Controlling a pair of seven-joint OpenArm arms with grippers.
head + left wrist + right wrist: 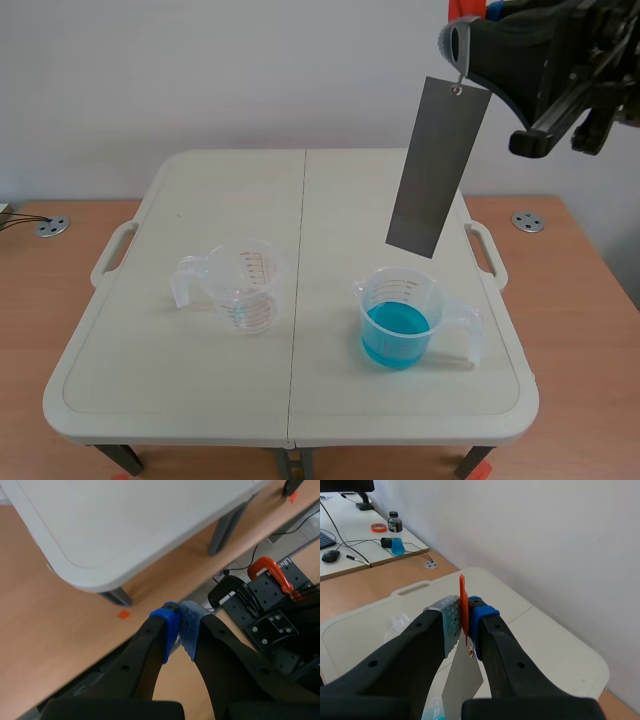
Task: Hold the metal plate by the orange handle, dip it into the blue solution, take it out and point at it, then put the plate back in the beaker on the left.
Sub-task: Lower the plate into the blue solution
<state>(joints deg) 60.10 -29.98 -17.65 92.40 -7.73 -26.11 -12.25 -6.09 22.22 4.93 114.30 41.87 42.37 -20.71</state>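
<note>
metal plate [438, 168]: hung in air over r. half of table [200, 380], long side near upright, tilted a bit, top end toward right arm. flat, grey, small hole at top end. lower edge sat above and a little behind right beaker [402, 318], clear of rim, not in liquid.
orange handle [462, 600]: pinched betw. pads of right gripper [465, 617], clenched on it. thin orange edge stuck up past fingertips; plate dangled below fingers in wrist view.
right beaker: held blue solution [397, 332], roughly lower half filled, handle toward r. edge of table.
left beaker [243, 288]: stood on l. half of table, clear plastic w/ red scale, handle pointing left, well apart from right beaker. empty.
left gripper [179, 625]: clenched on nothing, blue pads pressed together. sat low beside table's corner, over wooden desk [40, 630], nr small orange tape mark [123, 614].
</note>
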